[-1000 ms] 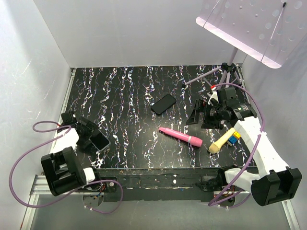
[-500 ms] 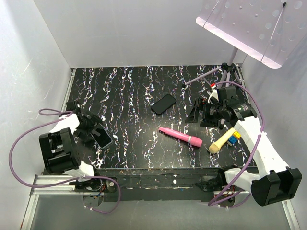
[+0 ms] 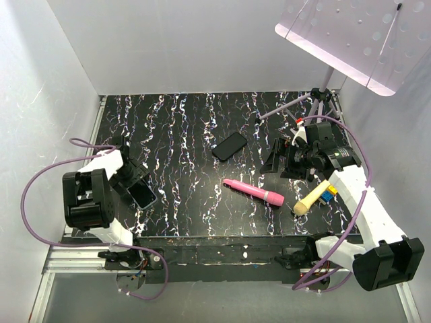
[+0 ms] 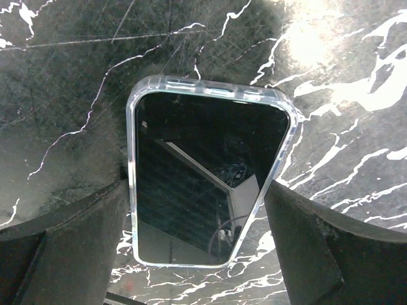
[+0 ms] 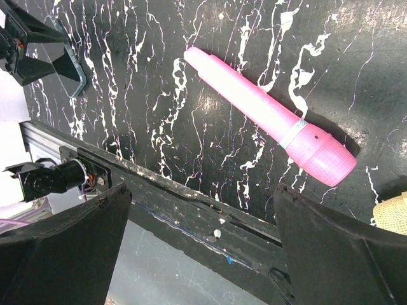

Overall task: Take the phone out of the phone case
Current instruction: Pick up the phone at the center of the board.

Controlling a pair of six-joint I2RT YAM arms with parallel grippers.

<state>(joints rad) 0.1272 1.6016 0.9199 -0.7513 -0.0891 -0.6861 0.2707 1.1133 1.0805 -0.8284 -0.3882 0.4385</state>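
In the last second the left arm has swung up along the left edge of the top view. Its left gripper [image 4: 197,190] now stands wide, one finger on each side of the phone [image 4: 191,146]. I cannot tell if they touch it. The phone has hardly moved: lower left of the table, flat, screen up, still inside the clear phone case [image 4: 213,89]. So I judge the removal has not begun. The right gripper [image 5: 200,190] hangs wide and empty above the pink microphone [image 5: 267,117].
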